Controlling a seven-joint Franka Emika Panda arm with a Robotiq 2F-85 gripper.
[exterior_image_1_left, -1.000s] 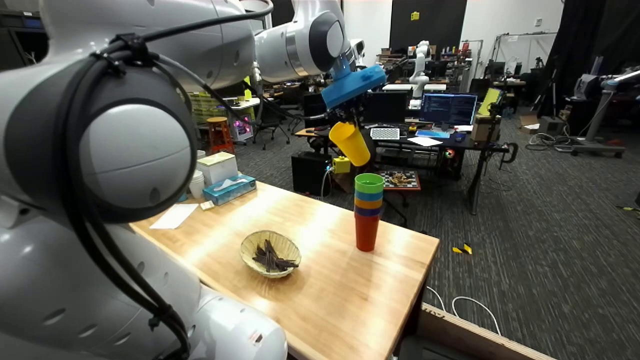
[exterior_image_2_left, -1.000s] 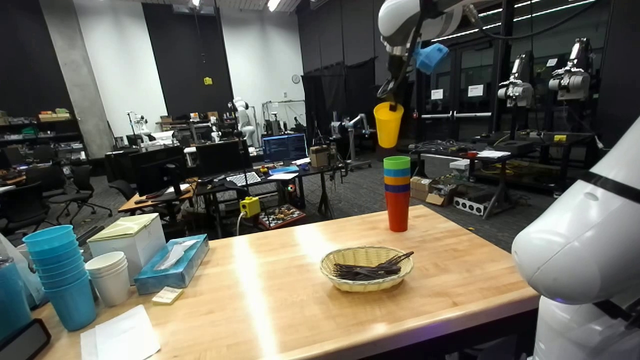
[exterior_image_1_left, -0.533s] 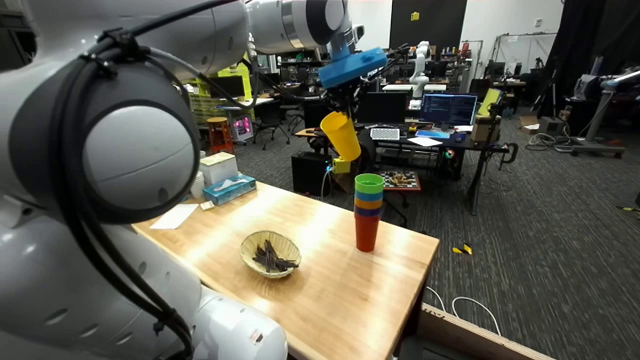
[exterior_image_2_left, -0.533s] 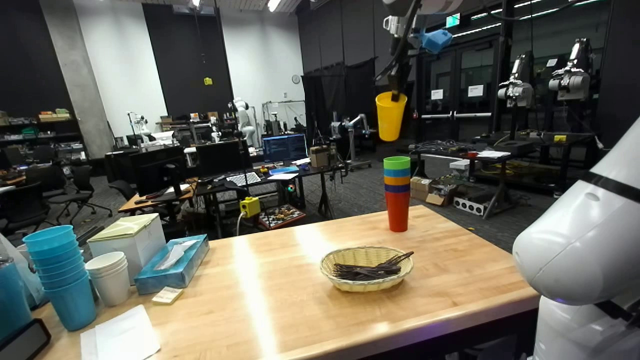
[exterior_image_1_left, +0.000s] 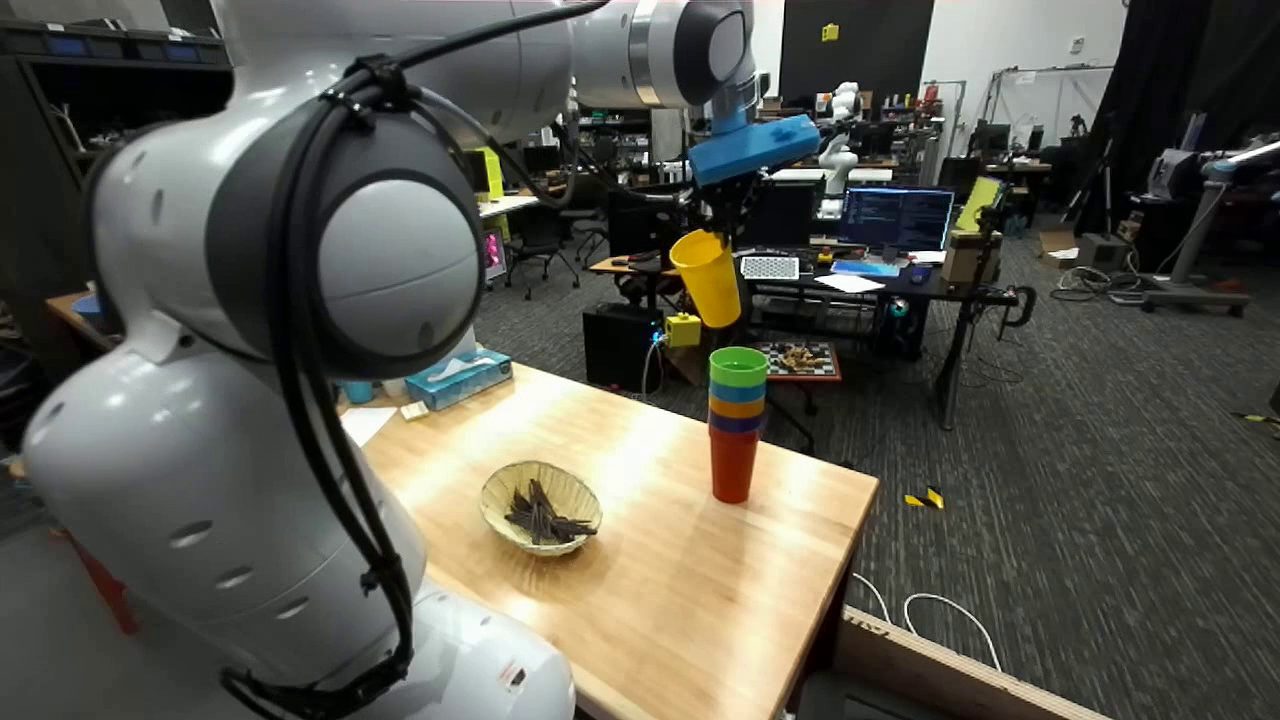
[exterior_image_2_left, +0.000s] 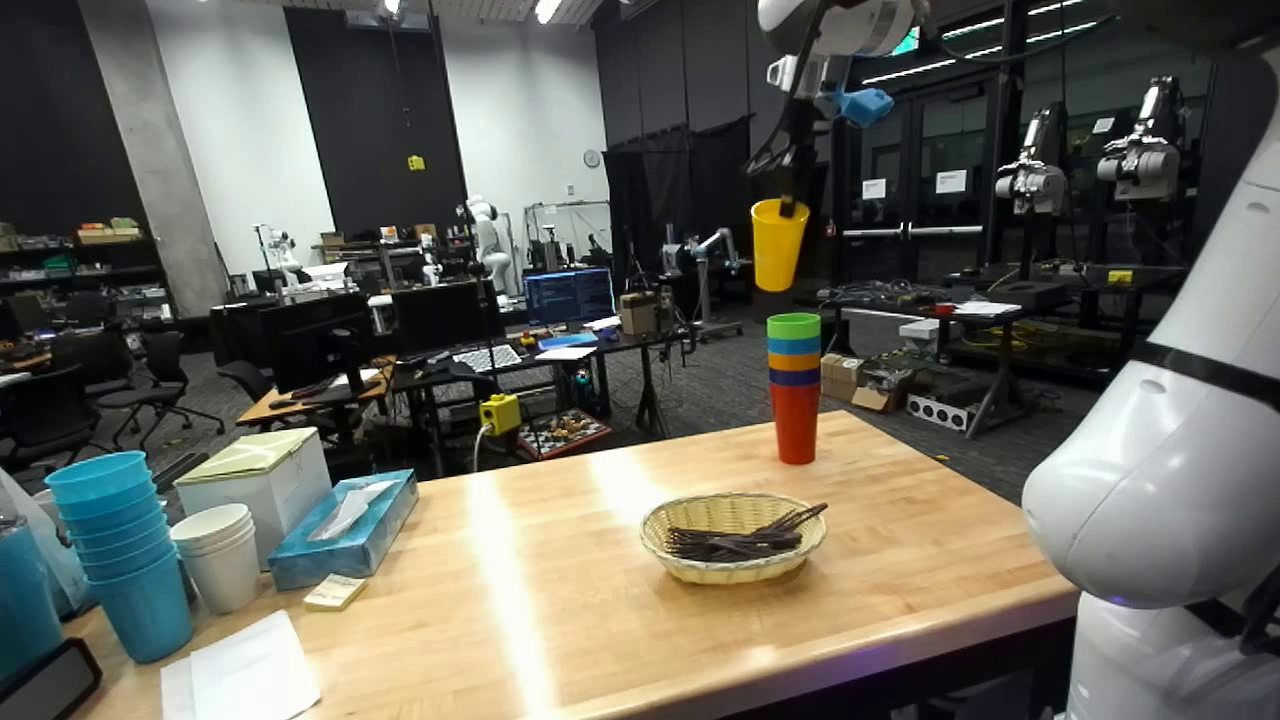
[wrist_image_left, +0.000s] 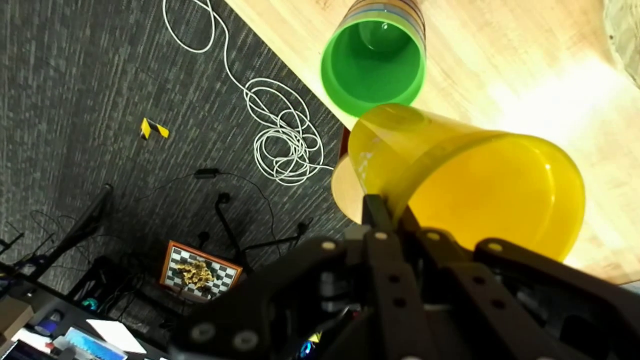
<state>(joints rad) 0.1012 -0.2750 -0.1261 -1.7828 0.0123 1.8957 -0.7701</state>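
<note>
In an exterior view, the yellow cup (exterior_image_1_left: 709, 284) has gone rt. & a bit down vs. half a sec ago. It hangs tipped in the air, apart from the cup stack (exterior_image_1_left: 734, 425) nr. the far rt. corner of the table (exterior_image_1_left: 645, 610). The arm (exterior_image_1_left: 400, 275) swung rt. too; it's bent, w/ its end pointing down.

In an exterior view, the yellow cup is lower than half a sec ago, almost upright, higher than the stack. The stack & the basket (exterior_image_2_left: 733, 573) didn't move. The arm's end hangs down, leaning a bit.

In the wrist view, the gripper (wrist_image_left: 393, 212) pinches the yellow cup's rim tight w/ its fingers (wrist_image_left: 375, 210); the cup hides a bit of the green cup (wrist_image_left: 372, 70) by the table's edge.
</note>
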